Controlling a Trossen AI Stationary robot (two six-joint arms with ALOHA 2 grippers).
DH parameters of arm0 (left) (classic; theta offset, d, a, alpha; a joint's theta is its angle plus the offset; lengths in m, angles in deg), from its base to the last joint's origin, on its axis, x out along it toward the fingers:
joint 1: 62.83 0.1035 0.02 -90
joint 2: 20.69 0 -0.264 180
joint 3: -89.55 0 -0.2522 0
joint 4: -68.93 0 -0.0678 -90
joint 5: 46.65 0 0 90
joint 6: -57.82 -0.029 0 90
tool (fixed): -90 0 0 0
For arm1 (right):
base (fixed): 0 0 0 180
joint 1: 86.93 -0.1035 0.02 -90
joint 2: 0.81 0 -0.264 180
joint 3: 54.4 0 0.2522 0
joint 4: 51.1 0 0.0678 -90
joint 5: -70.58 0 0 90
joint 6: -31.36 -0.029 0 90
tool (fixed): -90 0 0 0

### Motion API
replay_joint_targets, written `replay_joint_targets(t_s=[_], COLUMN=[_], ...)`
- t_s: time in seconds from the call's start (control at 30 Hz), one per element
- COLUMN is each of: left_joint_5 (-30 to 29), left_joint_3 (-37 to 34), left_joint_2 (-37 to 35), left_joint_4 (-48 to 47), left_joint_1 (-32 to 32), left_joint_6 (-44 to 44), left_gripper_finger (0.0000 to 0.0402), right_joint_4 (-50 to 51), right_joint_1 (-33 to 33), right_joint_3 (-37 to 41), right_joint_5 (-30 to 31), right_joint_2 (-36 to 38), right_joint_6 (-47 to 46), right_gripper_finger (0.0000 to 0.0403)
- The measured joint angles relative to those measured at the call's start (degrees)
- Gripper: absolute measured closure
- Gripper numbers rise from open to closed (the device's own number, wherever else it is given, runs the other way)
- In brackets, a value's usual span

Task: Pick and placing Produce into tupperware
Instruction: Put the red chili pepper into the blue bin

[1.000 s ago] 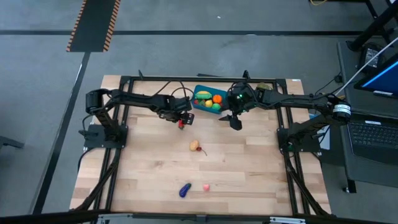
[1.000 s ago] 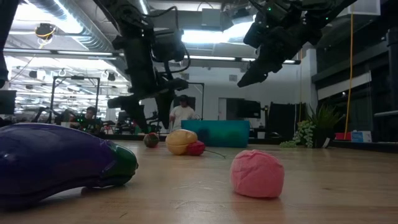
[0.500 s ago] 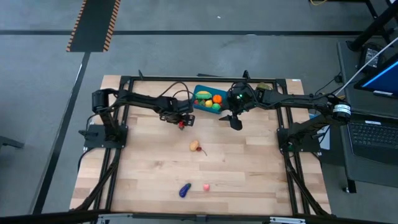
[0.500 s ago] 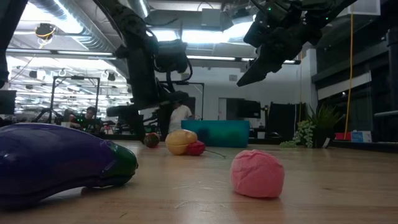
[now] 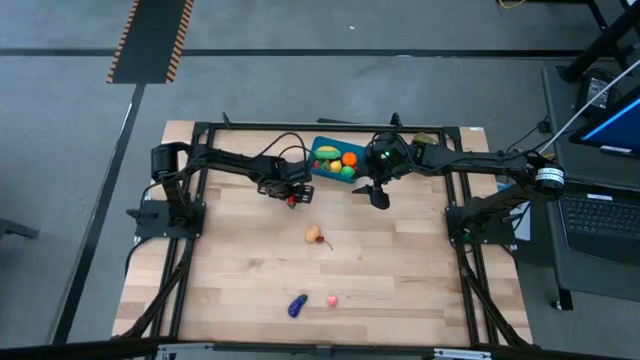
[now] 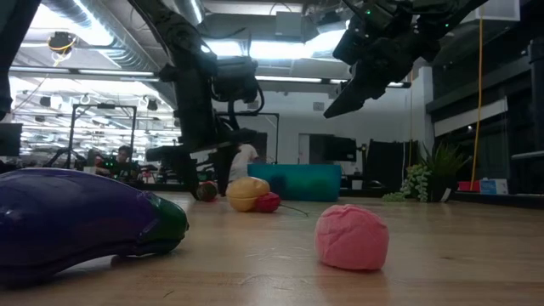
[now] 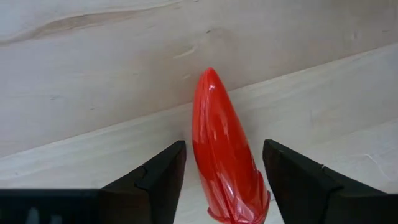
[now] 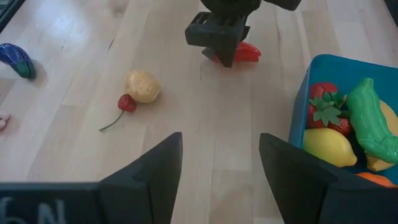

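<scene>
Left gripper [image 7: 221, 180] fingers spread around the red pepper [image 7: 224, 149] on the surface; right gripper [image 8: 217, 168] fingers spread, empty.

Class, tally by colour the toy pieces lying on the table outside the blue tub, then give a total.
Red: 2, pepper and cherry
Tan: 1, potato
Purple: 1, eggplant
Pink: 1, ball
Total: 5
</scene>
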Motion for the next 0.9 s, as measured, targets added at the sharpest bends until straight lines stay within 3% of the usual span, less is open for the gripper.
replay_joint_targets(t_s=[0.17, 0.47, 0.9], left_joint_5=[-0.2, 0.1, 2.3], left_joint_3=[-0.1, 0.0, -0.3], left_joint_2=[0.1, 0.2, -0.7], left_joint_4=[-0.5, 0.9, 0.6], left_joint_1=[0.0, 0.0, 0.0], left_joint_6=[-1.6, -7.0, -15.0], left_gripper_finger=[0.0242, 0.0368, 0.0369], right_joint_4=[0.0, 0.3, 0.5], right_joint_1=[0.0, 0.0, 0.0], right_joint_3=[0.0, 0.0, 0.0], right_joint_5=[0.0, 0.0, 0.0], right_joint_2=[0.0, 0.0, 0.0], right_joint_6=[0.8, 1.0, 0.0], right_gripper_finger=[0.0187, 0.0187, 0.0187])
